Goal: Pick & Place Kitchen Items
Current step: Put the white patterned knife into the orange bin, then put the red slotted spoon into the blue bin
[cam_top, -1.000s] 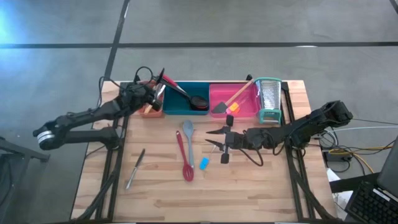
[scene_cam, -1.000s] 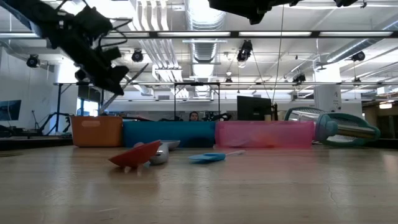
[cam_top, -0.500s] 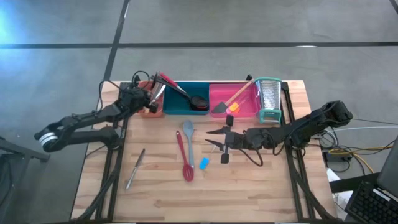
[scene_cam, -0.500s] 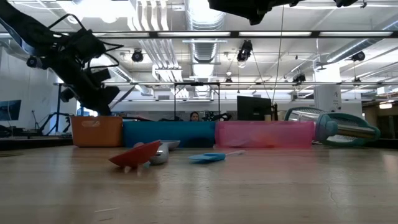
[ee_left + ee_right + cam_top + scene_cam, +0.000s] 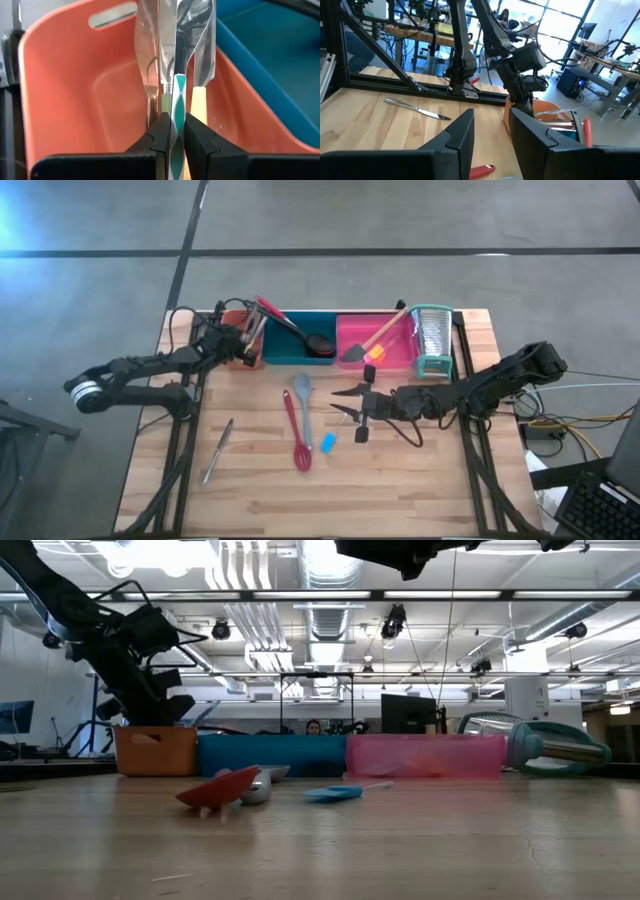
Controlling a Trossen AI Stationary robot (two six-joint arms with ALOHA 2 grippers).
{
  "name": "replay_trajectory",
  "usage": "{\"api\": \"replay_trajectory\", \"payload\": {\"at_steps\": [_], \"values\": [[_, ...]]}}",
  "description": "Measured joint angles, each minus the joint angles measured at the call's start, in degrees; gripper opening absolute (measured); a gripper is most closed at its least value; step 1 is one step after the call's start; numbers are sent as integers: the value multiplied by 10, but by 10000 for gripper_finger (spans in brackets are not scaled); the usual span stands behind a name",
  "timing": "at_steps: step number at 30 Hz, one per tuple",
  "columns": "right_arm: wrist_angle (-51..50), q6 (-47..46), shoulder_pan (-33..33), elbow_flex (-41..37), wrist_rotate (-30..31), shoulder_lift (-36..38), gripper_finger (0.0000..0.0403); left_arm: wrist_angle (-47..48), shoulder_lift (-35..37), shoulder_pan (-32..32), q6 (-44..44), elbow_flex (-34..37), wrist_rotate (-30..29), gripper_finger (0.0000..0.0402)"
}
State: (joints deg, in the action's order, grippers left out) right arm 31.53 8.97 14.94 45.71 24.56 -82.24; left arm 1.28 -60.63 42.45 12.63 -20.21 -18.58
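My left gripper is shut on a metal knife and stands over the orange tray at the table's far left corner; in the low view it hangs just above that tray. My right gripper hovers open over the table's middle right, nothing between its fingers. A grey spoon, a red utensil, a small blue tool and another knife lie flat on the wood. My left gripper pinches its knife's shiny handle between its two fingers. The fingers slant down from the table's left side and lie along the knife. The knife's blade reaches ahead into the orange tray; whether it touches the tray I cannot tell.
A teal tray holds a black ladle with a red handle. A pink tray holds a wooden-handled spatula and an orange tool. A metal grater stands at the far right. Bare wood lies along the near edge.
My left gripper has sunk with the knife toward the orange tray and tipped further down, staying shut on it. The knife now reaches into the tray. My right gripper has kept still.
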Motion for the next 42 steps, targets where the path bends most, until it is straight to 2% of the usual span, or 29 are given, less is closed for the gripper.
{"api": "replay_trajectory", "payload": {"at_steps": [5, 12, 17, 25, 30, 35, 42], "values": [[-3, 0, 0, 0, 0, 0, 107, -2, -14, 3, 25, 0, -4, 38], [-13, 0, 0, 0, -1, 0, 99, 1, -13, 5, 26, -10, -4, 135], [-13, -1, 0, 0, -1, 0, 92, 14, -12, 5, 6, -31, -5, 174], [-13, -14, 0, 0, -1, 0, 83, 157, 17, 5, -46, -136, -6, 181], [-12, -15, 0, 0, -1, 0, 78, 271, 38, 3, -35, -212, 0, 181], [-12, 27, 0, 0, -1, 0, 73, 318, 70, -13, -22, -243, 83, 178], [-11, 46, 0, 4, -1, 0, 68, 268, 133, -98, -9, -210, 190, 177]]}}
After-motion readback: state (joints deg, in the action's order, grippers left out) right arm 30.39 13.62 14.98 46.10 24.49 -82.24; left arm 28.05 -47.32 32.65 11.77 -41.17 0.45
